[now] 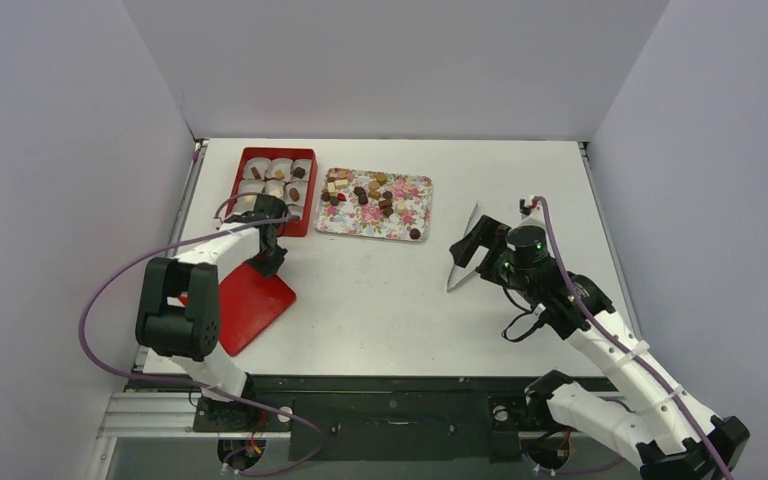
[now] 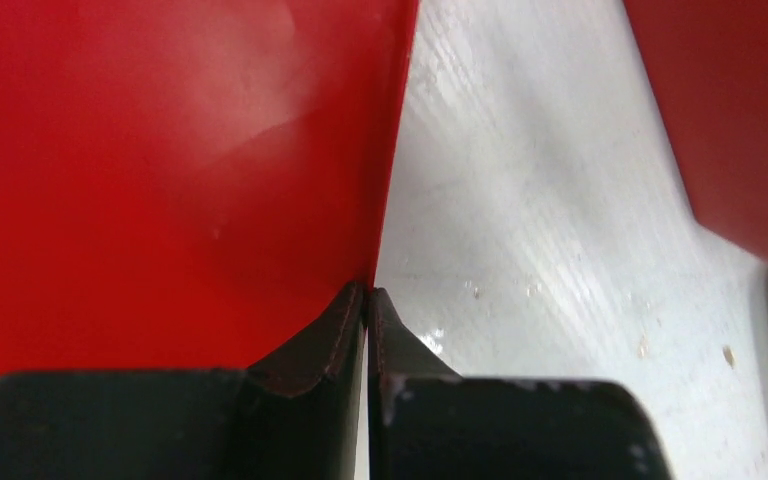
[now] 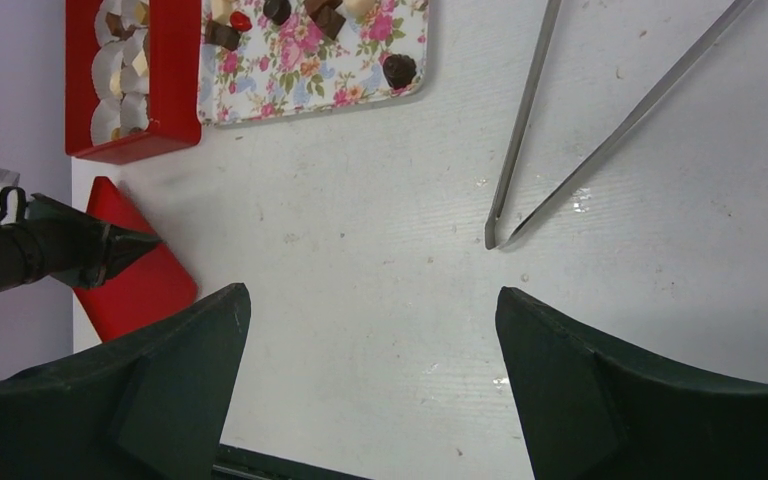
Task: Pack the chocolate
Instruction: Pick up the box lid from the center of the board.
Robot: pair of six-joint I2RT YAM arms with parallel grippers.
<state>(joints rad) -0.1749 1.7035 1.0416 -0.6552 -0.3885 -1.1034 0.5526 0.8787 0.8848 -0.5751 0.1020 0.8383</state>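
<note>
left fingers [image 2: 322,340] pinch the red lid [image 2: 160,180]; right fingers [image 3: 175,385] spread.

Bright, even overhead light leaves only soft, short shadows under the arms. The left wrist view is blurred: the left gripper [image 2: 368,295] is out of focus, and the flat glossy red lid [image 2: 160,180] carries a pale sheen. Small glints dot the white tabletop [image 3: 380,300].

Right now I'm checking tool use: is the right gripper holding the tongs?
No, the right gripper stands wide open above the table, and the tongs lie free ahead of its fingers.
</note>
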